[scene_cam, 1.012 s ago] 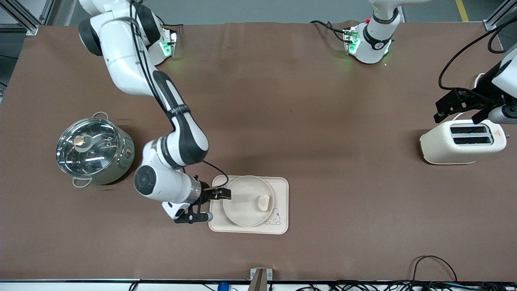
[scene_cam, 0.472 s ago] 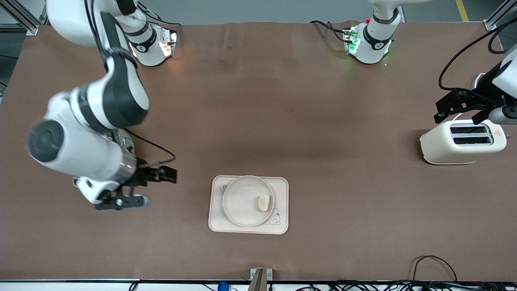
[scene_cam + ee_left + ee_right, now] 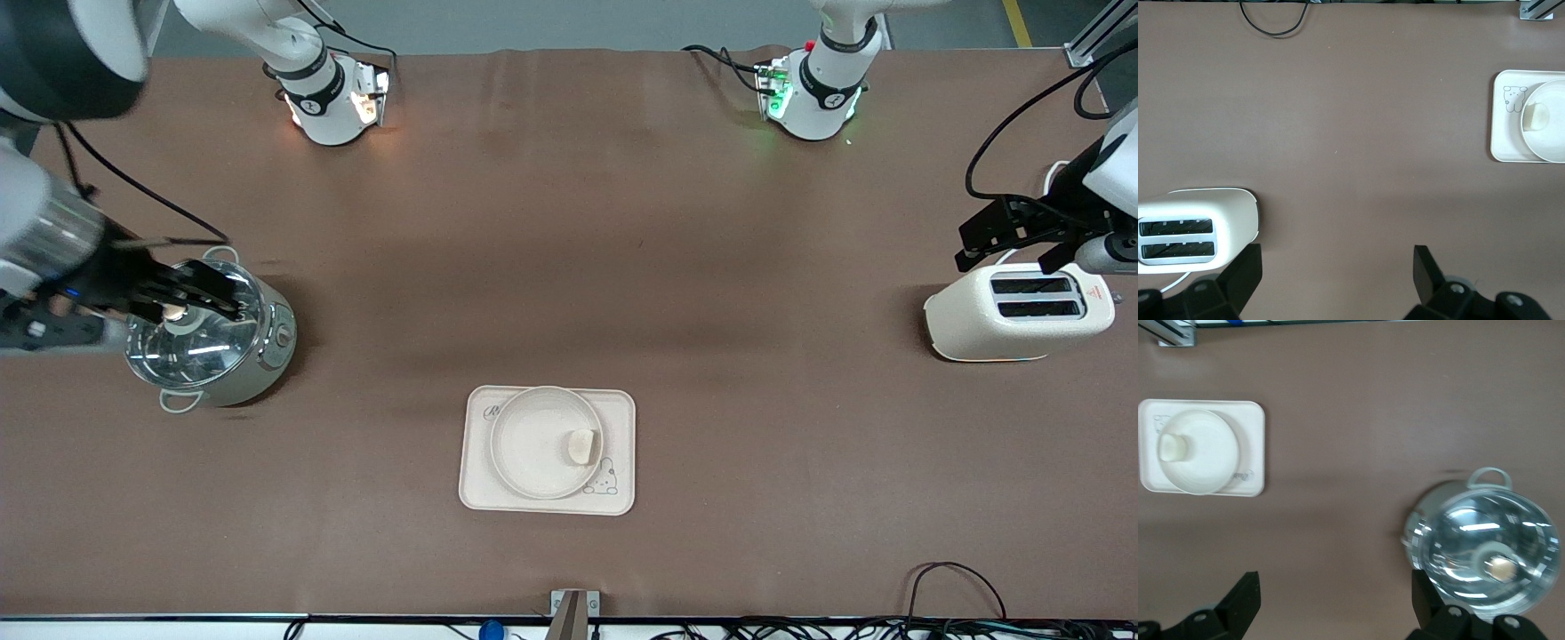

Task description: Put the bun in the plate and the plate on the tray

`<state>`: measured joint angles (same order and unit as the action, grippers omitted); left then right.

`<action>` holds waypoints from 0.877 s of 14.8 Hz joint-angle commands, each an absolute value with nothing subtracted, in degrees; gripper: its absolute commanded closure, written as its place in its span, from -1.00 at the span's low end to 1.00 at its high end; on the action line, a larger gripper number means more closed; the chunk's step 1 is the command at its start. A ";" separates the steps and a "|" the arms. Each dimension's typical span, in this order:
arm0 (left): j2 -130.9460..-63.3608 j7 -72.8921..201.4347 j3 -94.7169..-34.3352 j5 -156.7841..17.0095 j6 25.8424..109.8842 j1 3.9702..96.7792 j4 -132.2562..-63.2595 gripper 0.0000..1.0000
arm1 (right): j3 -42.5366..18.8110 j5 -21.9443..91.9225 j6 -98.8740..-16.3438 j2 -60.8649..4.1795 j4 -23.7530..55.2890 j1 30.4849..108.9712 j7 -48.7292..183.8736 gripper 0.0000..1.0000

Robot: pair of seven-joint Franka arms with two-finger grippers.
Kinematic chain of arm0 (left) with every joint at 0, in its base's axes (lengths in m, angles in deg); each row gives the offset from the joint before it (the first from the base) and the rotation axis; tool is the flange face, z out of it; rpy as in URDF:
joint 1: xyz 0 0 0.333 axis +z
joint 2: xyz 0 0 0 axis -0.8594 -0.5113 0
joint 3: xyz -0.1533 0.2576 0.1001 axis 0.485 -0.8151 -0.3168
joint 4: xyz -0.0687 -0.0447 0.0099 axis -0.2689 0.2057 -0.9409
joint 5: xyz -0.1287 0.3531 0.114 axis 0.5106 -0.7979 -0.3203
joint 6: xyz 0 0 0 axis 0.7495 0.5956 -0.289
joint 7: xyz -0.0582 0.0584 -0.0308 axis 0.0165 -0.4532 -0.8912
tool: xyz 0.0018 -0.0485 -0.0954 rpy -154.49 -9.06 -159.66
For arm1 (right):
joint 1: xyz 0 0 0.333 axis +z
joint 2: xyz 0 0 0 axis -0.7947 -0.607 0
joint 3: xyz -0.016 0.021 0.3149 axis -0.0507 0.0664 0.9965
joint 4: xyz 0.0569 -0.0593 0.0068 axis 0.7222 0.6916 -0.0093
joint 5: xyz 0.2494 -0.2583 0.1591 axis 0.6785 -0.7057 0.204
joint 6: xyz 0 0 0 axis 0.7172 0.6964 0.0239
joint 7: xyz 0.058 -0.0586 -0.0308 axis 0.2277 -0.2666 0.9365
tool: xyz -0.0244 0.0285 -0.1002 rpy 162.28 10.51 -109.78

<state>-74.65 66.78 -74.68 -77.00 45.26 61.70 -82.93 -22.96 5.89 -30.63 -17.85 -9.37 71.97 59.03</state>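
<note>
With the bun (image 3: 581, 445) in the plate (image 3: 533, 455) on the tray (image 3: 615, 411), both jobs looked done. The right end effector (image 3: 191, 298), jaws apart and empty, hung over the pot (image 3: 249, 356) at the tray's ten o'clock; it should retreat without clipping it. The left end effector (image 3: 1005, 233), also apart and empty, waited over the toaster (image 3: 1013, 333).

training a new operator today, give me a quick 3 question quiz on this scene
1. True or false: the bun lies in the plate.
2. What does the plate rest on? A) the bare table B) the tray C) the toaster
3. Fill in: the right hand, open, is over the ____.

Key
1. True.
2. B. The tray lies nearer to the front camera than the toaster; the left hand, open, is above the toaster.
3. The pot, which has a glass lid.
</note>
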 commanded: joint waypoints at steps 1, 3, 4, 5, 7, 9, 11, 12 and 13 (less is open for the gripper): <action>-74.87 67.56 -74.59 -76.51 44.13 61.97 -81.98 -1.00 | -21.53 3.16 -31.90 -6.83 2.86 68.20 63.49 -1.00; -74.78 67.56 -74.59 -76.59 44.13 61.97 -82.07 -1.00 | -21.53 0.53 -30.15 -3.75 4.63 66.35 65.52 -1.00; -74.87 67.38 -74.59 -76.51 44.04 61.97 -82.07 -1.00 | -21.53 -0.27 -29.53 -2.69 5.07 65.91 65.62 -1.00; -74.87 67.30 -74.59 -76.59 44.04 61.89 -81.98 -1.00 | -21.44 -0.80 -28.83 -1.72 5.51 65.47 65.96 -1.00; -74.87 67.29 -74.59 -76.77 44.13 61.80 -81.89 -1.00 | -20.22 -0.89 -28.47 -0.32 7.00 62.75 67.27 -1.00; -74.78 67.38 -74.50 -76.77 44.04 61.80 -81.89 -1.00 | -16.72 -0.89 -28.65 0.74 8.50 58.80 67.46 -1.00; -74.78 67.47 -74.59 -76.77 44.04 61.80 -81.89 -1.00 | -15.64 -0.89 -28.56 1.18 9.03 57.55 67.46 -1.00; -74.78 67.38 -74.59 -76.86 44.04 61.80 -81.81 -1.00 | -15.64 -0.89 -28.56 1.27 9.03 57.46 67.55 -1.00; -74.78 67.30 -74.59 -76.86 44.13 61.80 -81.81 -1.00 | -15.64 -0.89 -28.56 1.27 9.03 57.55 67.55 -1.00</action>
